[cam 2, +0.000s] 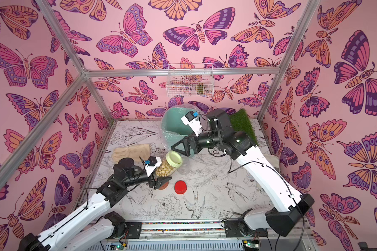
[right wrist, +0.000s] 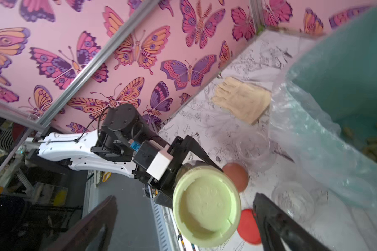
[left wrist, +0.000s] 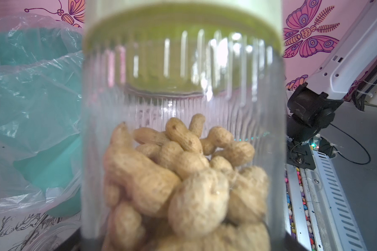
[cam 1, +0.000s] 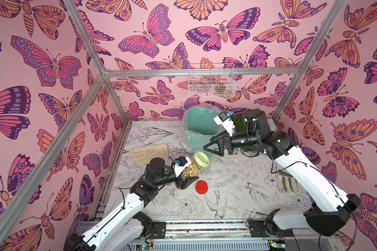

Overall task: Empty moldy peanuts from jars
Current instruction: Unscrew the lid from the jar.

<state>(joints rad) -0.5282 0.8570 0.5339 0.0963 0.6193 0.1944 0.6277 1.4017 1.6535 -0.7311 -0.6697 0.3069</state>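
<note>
Right wrist view: right gripper is gaping either side of the green lid; left gripper is clamping the tilted jar of peanuts near the bin. Hazard: twisting may spin the jar loose, spilling peanuts

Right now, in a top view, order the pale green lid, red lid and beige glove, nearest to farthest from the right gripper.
1. Pale green lid, on the jar beside the right gripper.
2. Red lid, on the table, toward the front.
3. Beige glove, on the left side.
</note>
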